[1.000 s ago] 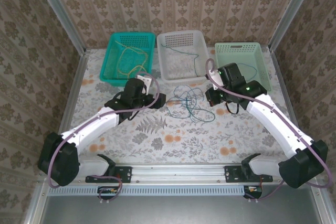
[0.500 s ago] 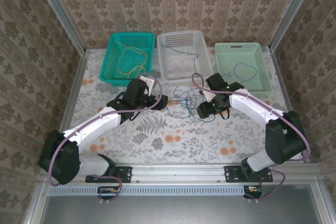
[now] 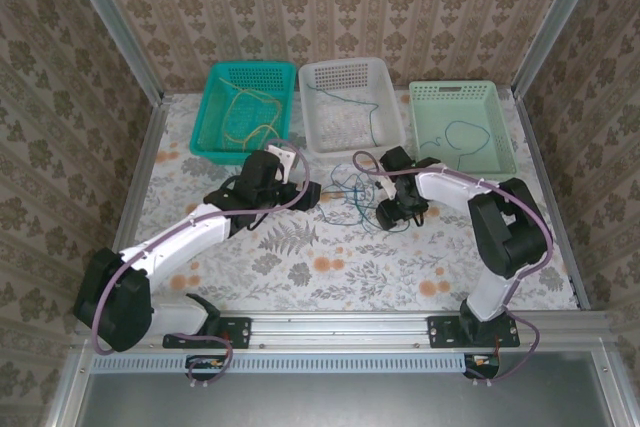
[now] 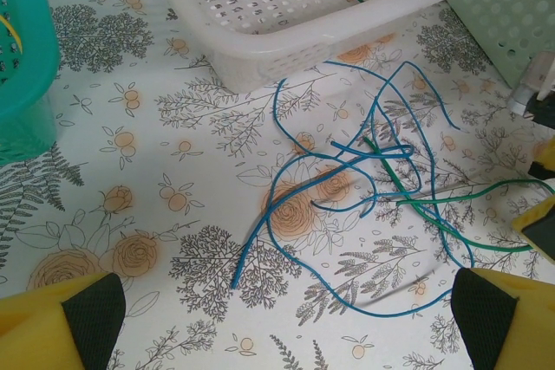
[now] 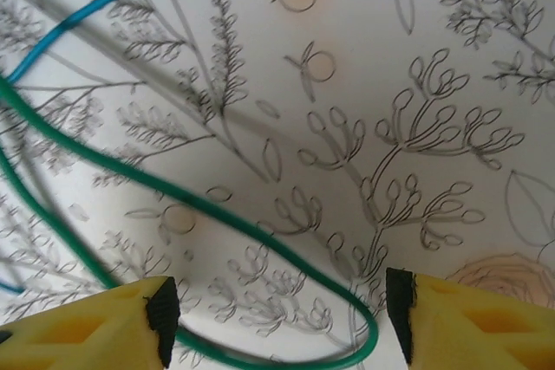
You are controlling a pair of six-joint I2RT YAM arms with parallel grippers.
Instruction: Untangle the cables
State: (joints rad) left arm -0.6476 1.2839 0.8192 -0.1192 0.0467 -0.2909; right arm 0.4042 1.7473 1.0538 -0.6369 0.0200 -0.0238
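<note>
Once shut, right jaws apart over cables (image 3: pixel 355 197)

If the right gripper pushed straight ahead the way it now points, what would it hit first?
Likely the thin green cable looped between the open fingertips of the right gripper, then the floral-printed table cover behind it; depth between them is unclear.
</note>
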